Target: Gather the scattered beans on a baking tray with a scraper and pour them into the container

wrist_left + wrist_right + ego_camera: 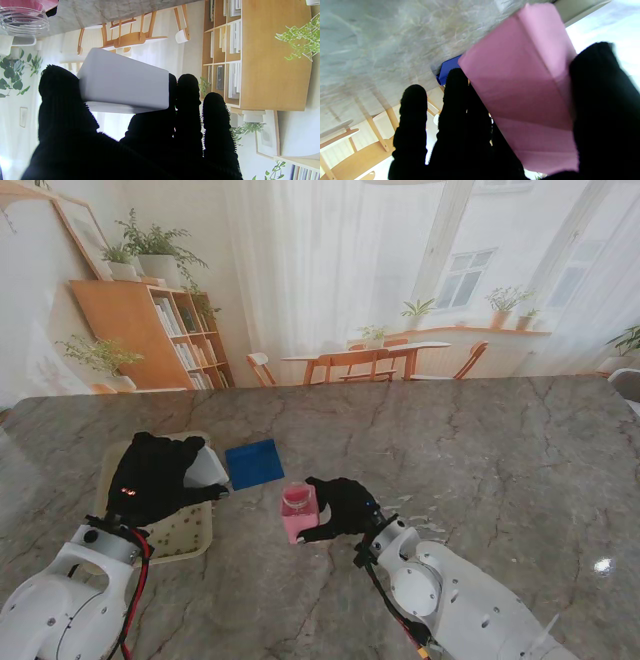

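Currently left hand clamps the white scraper over the tray at the table's left edge. Right hand grips the pink container (light, rigid, probably slippery) by its sides.

Marble table w/ cream tray, blue pad, pink container.

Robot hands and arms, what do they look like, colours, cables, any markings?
Both arms are glossy white with rounded joint housings. The left robot hand and right robot hand wear fuzzy black gloves. A red and a black cable run along the left forearm; red and black cabling follows the right wrist too. Small red lights glow on the left glove.
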Tool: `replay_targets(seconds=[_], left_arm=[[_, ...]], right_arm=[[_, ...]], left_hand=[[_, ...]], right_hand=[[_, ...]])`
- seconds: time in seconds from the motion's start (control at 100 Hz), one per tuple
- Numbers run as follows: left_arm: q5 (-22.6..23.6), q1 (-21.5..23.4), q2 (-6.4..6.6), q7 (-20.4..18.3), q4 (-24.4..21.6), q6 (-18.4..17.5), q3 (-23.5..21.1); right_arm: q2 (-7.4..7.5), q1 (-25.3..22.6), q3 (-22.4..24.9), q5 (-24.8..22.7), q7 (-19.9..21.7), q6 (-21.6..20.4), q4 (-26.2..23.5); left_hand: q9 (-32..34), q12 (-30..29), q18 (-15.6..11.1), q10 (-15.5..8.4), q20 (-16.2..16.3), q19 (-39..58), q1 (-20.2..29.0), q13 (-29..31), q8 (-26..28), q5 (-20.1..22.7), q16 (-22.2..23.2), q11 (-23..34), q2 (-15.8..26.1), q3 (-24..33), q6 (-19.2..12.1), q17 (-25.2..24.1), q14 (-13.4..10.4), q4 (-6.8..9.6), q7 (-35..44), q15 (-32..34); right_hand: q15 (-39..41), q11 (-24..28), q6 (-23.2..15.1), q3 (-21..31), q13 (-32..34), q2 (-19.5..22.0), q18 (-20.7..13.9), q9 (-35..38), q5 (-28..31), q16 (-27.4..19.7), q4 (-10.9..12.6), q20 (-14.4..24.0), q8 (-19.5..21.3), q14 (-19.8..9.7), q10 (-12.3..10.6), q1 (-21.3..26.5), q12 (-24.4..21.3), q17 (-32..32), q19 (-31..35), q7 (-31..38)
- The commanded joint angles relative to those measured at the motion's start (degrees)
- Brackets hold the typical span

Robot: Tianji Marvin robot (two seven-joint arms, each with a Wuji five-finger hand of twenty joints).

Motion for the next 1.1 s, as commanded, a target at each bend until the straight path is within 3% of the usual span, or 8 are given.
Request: replay_targets(seconds=[0.0, 0.31, 0.55, 0.8, 0.91, 0.98, 1.09], left_arm=[[-0.48, 0.49, -0.31, 0.42, 0.52, 0.29, 0.37], [-1.13, 0.47, -0.38, 0.59, 0.93, 0.65, 0.69], [-1.37, -0.01, -0.35, 0.30, 1.27, 0.71, 1.19], [-2.07, -0.75, -0.35, -0.04, 1.91, 1.07, 2.06], [-2.33, -1.09, -0.36, -0.18, 2.15, 1.30, 2.41], [-2.46, -1.28, -0.36, -0.29, 2.26, 1.38, 2.59], [-2.60, -1.53, -0.36, -0.34, 2.42, 1.46, 2.83]], right_arm=[[-0.09, 0.22, -0.13, -0.73, 0.92, -0.26, 0.16], [1.38, 0.77, 0.26, -2.25, 4.18, -1.43, 1.55], [1.62, 1.78, -0.48, -2.14, 5.47, -0.62, 2.95], [1.97, 3.10, -1.80, -2.78, 6.03, -1.36, 4.88], [2.18, 2.69, -1.25, -2.22, 7.57, -1.20, 4.42], [2.39, 2.32, -0.84, -1.90, 8.77, -0.89, 3.81], [2.86, 1.53, -0.02, -1.08, 11.71, -0.14, 2.36]], left_hand=[[2.83, 2.57, -1.30, -15.08, -1.22, -0.13, 24.42, -0.97, 2.30, -0.02, 0.06, 15.32, 10.38, 8.70, -9.84, -0.36, -2.82, -0.92, 5.63, -0.40], [2.98, 2.63, -1.38, -15.17, -1.15, 0.05, 24.35, -0.91, 2.26, 0.05, 0.20, 15.51, 10.31, 8.70, -9.87, -0.28, -2.82, -0.92, 5.71, -0.21], [3.03, 2.66, -1.39, -15.29, -1.10, 0.18, 24.27, -0.86, 2.22, 0.04, 0.27, 15.59, 10.36, 8.71, -9.91, -0.22, -2.93, -0.92, 5.72, -0.10], [3.08, 2.73, -1.36, -15.33, -1.02, 0.34, 24.19, -0.77, 2.19, 0.08, 0.38, 15.72, 10.36, 8.71, -10.01, -0.15, -2.99, -0.93, 5.77, 0.08], [3.09, 2.75, -1.46, -15.32, -1.02, 0.33, 24.24, -0.73, 2.19, 0.10, 0.40, 15.74, 10.29, 8.75, -9.99, -0.15, -3.02, -0.90, 5.79, 0.09], [3.09, 2.77, -1.47, -15.33, -1.03, 0.31, 24.15, -0.81, 2.17, 0.08, 0.40, 15.76, 10.31, 8.71, -10.00, -0.21, -2.98, -0.92, 5.78, 0.08], [3.10, 2.79, -1.43, -15.33, -1.01, 0.32, 24.19, -0.76, 2.16, 0.09, 0.44, 15.80, 10.30, 8.73, -9.87, -0.18, -3.01, -0.92, 5.80, 0.14]], right_hand=[[0.00, 4.19, -19.09, 12.32, 0.94, 9.49, -1.04, 3.53, 0.99, -0.39, 2.44, -0.40, 6.86, -2.08, -9.65, 13.93, -0.38, 0.32, -0.11, 14.80], [-0.55, 4.53, -18.16, 12.34, -0.61, 8.90, -0.50, 1.42, -0.87, -0.65, 2.43, -0.50, 8.08, -1.16, -8.62, 13.24, 0.06, -0.82, -0.51, 14.86], [-0.01, 4.76, -16.23, 11.95, -1.59, 9.42, 0.36, 0.75, -1.07, -0.47, 2.44, -0.05, 8.57, 0.15, -6.94, 13.40, 0.17, -2.02, 0.05, 14.64], [0.25, 6.49, -10.92, 11.36, -4.43, 10.59, 1.49, -3.73, -3.25, -0.56, 3.53, 0.60, 8.45, 2.30, -3.94, 10.06, -0.34, -4.61, 0.05, 11.35], [-0.34, 7.01, -6.73, 11.84, -6.82, 12.50, 2.42, -6.69, -3.42, -0.42, 5.52, 1.01, 9.75, 4.22, -1.66, 5.28, -3.18, -7.15, -0.57, 4.89], [-1.26, 5.36, -4.39, 11.30, -8.43, 15.55, 2.74, -8.69, -3.81, -0.34, 9.65, 1.01, 11.09, 5.05, -0.29, 1.58, -3.98, -8.73, -1.23, -2.61], [-3.50, 1.03, -2.46, 8.87, -11.08, 17.19, 2.87, -11.78, -5.27, -0.45, 10.17, 0.43, 10.43, 6.26, 1.81, -1.28, -4.98, -10.83, -2.75, -11.76]])
